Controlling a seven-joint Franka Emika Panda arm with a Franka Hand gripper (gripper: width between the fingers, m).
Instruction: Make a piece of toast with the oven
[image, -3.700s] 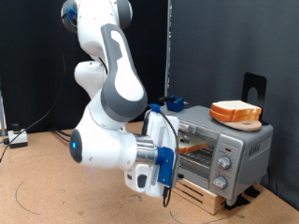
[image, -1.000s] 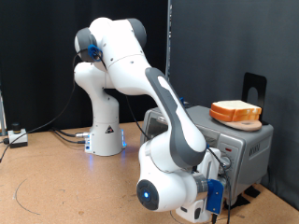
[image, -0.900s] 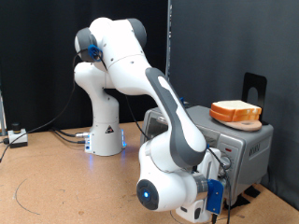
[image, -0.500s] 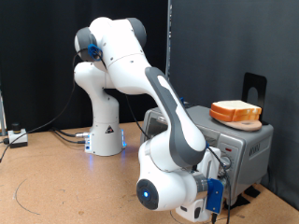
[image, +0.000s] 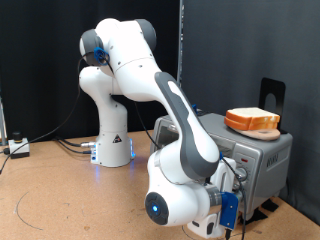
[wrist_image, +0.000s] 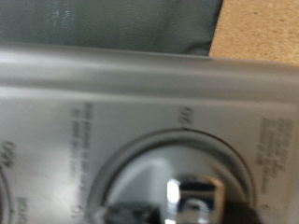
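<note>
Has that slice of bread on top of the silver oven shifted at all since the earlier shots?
No. The slice of bread sits on the oven roof, same spot below the black stand.

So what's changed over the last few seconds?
The arm swung from the oven's door side, toward the exterior view's right, and now the hand sits at the knob panel. It hasn't moved in the last second. The toast stays on top of the oven.
</note>
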